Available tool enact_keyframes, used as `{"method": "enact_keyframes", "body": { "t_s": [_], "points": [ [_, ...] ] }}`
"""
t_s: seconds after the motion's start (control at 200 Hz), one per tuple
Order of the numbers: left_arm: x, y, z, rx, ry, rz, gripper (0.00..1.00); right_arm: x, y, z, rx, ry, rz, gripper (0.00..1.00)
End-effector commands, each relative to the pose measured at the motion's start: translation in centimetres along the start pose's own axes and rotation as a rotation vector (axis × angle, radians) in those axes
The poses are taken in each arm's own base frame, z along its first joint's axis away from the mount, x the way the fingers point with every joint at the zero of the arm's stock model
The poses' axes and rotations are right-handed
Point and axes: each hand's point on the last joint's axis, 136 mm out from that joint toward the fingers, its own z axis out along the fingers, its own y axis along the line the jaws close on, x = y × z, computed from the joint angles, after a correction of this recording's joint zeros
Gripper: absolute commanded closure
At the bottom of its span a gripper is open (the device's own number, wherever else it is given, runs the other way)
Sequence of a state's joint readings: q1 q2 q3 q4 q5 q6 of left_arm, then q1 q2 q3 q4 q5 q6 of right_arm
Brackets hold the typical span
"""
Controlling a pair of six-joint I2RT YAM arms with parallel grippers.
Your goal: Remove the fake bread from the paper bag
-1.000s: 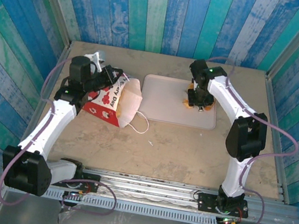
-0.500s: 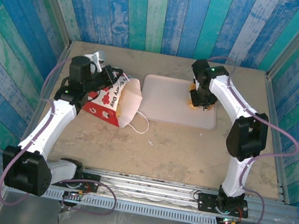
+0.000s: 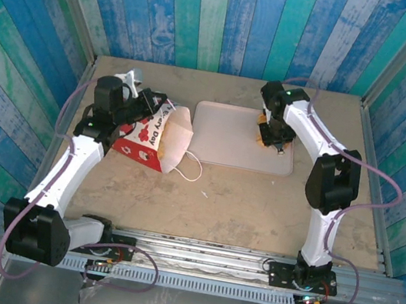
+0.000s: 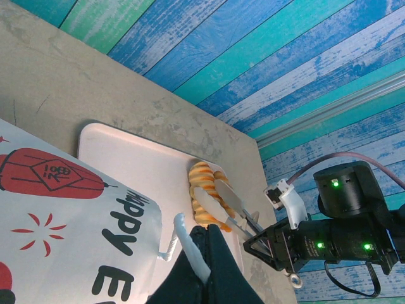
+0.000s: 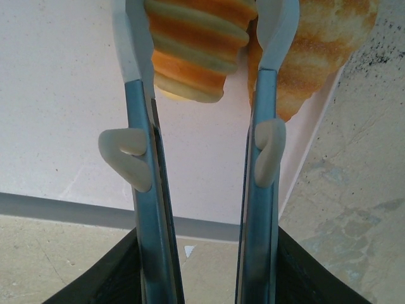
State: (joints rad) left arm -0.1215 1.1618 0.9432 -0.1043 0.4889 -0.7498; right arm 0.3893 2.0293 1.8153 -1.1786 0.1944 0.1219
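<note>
The ridged croissant (image 5: 196,44) runs off the upper edge.

Black "Happy" and a cut-off "E" on the paper bag (image 4: 69,215), "Day" legible from above, characters on its red lantern print (image 4: 54,174) unreadable.

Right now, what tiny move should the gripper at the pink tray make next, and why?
Probably open the right gripper wider and lift away. The striped croissant sits between its fingers over the pink tray, beside another pastry, so it looks ready to be left there. The left gripper, shut, pinches the paper bag.
</note>
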Motion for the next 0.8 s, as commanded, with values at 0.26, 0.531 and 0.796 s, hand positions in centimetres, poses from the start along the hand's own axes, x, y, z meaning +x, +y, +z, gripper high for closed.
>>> {"method": "enact_keyframes", "body": {
  "t_s": [0.26,0.531,0.796],
  "points": [
    [-0.7,-1.0,-0.5,0.031,-0.031,0.023,1.0,-1.6,-0.2,-3.9,-0.044,-0.112,0.014,0.47],
    [-0.9,-1.2,-0.9,0.022,-0.039,0.035,1.0,-1.2,-0.9,-6.8,-0.073,-0.184,0.05,0.47],
    [-0.9,-1.1,-1.2,0.01,-0.048,0.038,1.0,0.5,-4.0,-6.8,-0.15,-0.219,0.182,0.48]
  ]
}}
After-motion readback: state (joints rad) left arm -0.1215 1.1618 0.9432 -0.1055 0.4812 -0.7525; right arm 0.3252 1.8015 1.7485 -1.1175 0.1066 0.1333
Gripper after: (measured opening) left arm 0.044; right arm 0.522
